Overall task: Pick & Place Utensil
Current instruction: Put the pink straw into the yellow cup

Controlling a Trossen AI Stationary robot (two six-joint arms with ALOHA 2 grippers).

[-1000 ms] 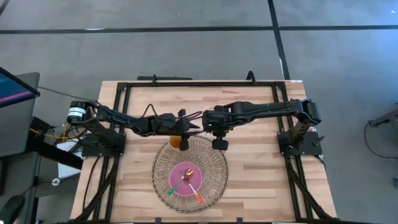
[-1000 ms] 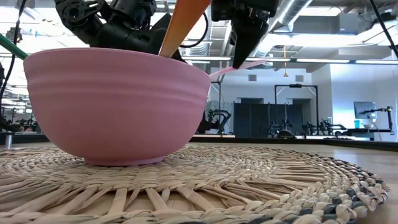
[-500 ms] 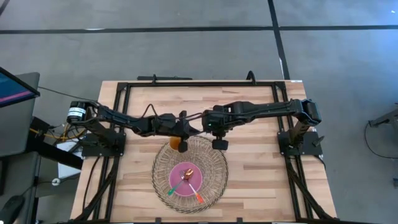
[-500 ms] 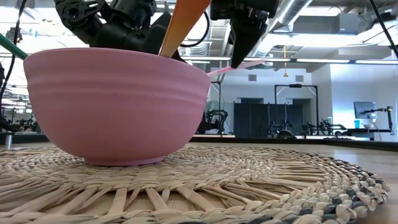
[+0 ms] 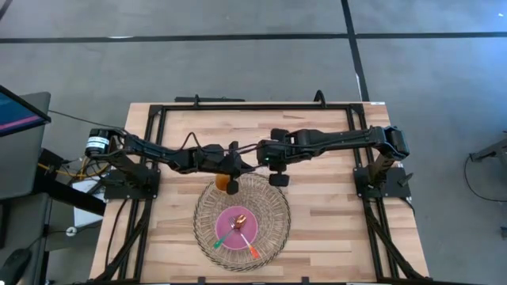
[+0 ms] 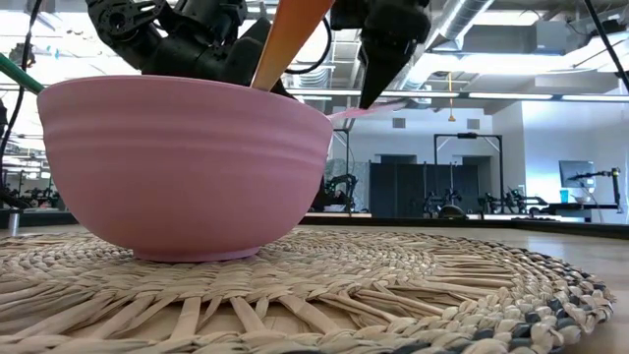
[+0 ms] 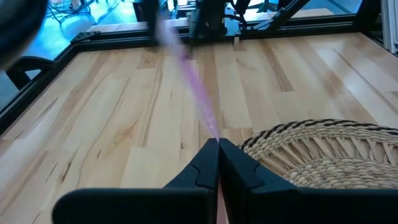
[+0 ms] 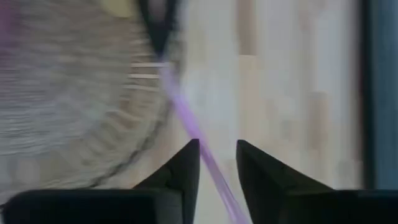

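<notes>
A thin purple utensil [image 7: 193,81] is held above the table just beyond the woven mat's far edge. It also shows in the right wrist view [image 8: 186,121] and the low view [image 6: 381,106]. My left gripper [image 7: 217,143] [image 5: 242,163] is shut on one end of it. My right gripper [image 8: 217,152] [image 5: 263,158] is open, one finger on either side of the handle's other end; whether a finger touches it, I cannot tell. A pink bowl [image 5: 237,230] [image 6: 177,167] stands on the mat [image 5: 242,220] with an orange-handled and a green-handled utensil in it. My left gripper pinches the purple utensil's handle at its end [image 7: 212,132] between its two shut fingertips. The handle runs on straight ahead of the fingers, toward my right gripper. The utensil is lifted clear of the table, roughly level.
A round orange-yellow object [image 5: 230,184] sits at the mat's far edge, under my left gripper. The black frame [image 5: 238,107] runs along the table's far, left and right sides. Bare wood [image 5: 333,222] lies to the right of the mat.
My right gripper has edged a little toward the table's far side. My left gripper has closed on the utensil.
</notes>
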